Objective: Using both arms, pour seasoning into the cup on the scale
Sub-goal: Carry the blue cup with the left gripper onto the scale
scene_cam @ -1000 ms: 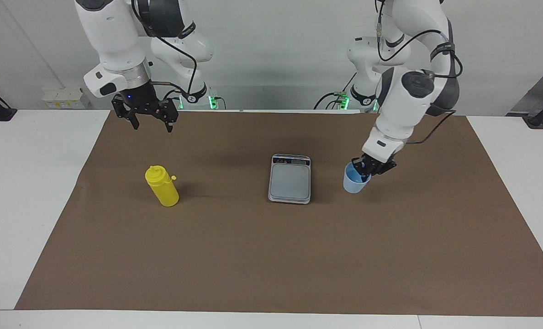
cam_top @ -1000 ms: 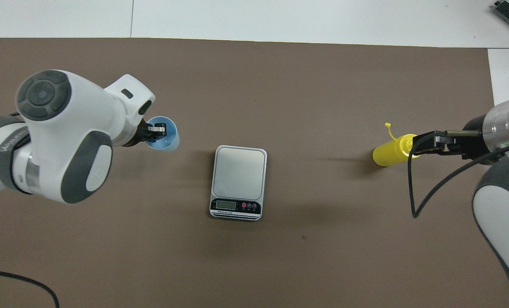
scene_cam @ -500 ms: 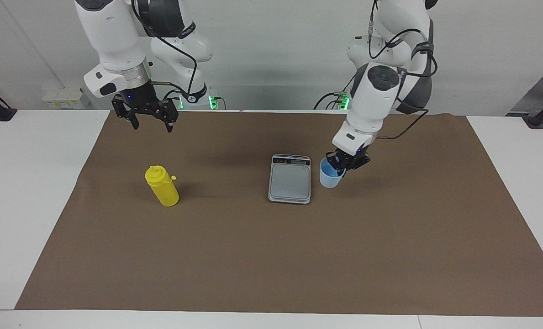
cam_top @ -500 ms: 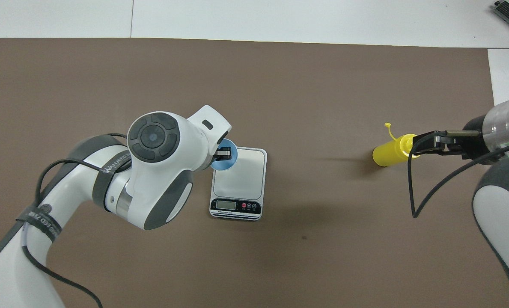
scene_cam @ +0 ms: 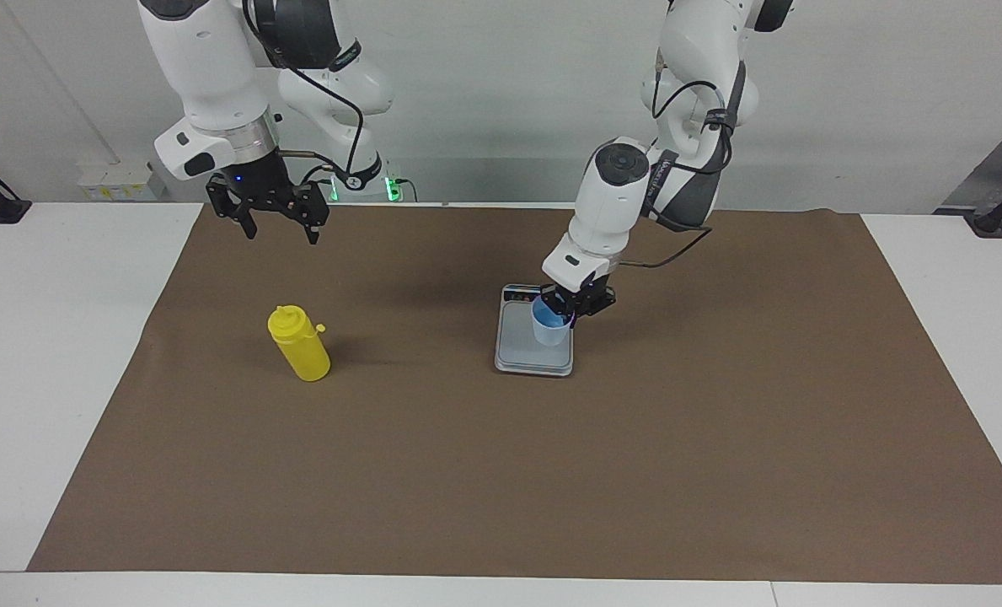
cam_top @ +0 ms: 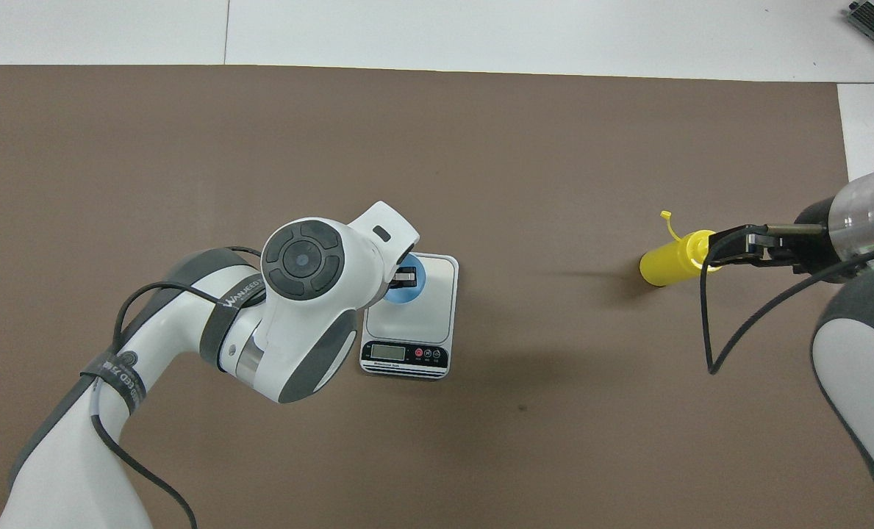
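The left claw [scene_cam: 570,310] is pinching the rim of the pale blue plastic cup [scene_cam: 550,327], one finger inside and one outside, and holding it over the kitchen scale [scene_cam: 534,330]. Whether the cup's base is already resting on the grey platform I cannot tell. In the overhead view the cup [cam_top: 406,281] is sitting over the platform's edge toward the end of the scale [cam_top: 410,314] away from the display, not over its middle.

The yellow squeeze bottle [scene_cam: 298,342] is standing upright on the brown mat [scene_cam: 501,472] that covers the bench [scene_cam: 62,337], well apart from the scale, toward the right arm's end. The right claw [scene_cam: 280,226] is waiting up in the air with its fingers spread apart, gripping nothing, over the mat on the robots' side of the bottle.

To do this step well, I judge the left arm should be shifting the cup toward the platform's middle before setting it down, keeping it level, so it is not sitting at the platform's edge. The cup looks light and easily tipped, so the fingers should be parting only once the base is flat, then lifting straight up off the rim without dragging it sideways.
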### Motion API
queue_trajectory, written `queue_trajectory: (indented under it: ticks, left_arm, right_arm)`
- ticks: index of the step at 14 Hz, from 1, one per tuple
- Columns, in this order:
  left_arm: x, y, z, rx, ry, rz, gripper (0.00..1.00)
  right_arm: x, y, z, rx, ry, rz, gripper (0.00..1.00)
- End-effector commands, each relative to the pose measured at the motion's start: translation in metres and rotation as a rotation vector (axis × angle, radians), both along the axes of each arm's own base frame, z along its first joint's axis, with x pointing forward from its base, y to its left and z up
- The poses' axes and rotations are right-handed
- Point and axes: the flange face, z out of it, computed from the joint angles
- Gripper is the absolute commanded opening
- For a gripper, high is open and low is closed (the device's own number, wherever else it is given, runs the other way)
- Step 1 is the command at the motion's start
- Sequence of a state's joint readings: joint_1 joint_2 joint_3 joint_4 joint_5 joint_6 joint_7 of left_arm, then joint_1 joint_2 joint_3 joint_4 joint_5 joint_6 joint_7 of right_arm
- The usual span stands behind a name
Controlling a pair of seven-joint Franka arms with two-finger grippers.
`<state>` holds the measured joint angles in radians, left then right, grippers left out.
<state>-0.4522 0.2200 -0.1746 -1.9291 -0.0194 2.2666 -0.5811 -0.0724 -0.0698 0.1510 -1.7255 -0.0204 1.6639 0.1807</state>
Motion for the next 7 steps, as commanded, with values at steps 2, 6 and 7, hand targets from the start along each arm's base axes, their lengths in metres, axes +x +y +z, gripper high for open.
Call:
queue_trajectory:
  ticks: [2, 6, 7]
  left_arm:
    - [-0.0052, -0.0084, -0.0133, 0.000, -0.016, 0.006, 0.00]
    - [-0.0064, -0.0096, -0.0181, 0.011, -0.028, -0.005, 1.00]
    - [-0.0050, -0.0093, -0.0162, 0.009, -0.030, 0.014, 1.00]
  right_arm:
    - [-0.0057, -0.0038, 0.0021, 0.015, 0.004, 0.008, 1.00]
    - [-0.0053, -0.0047, 0.0013, 0.015, 0.005, 0.007, 1.00]
    - [-0.0055, -0.0039, 0.0011, 0.015, 0.007, 0.008, 1.00]
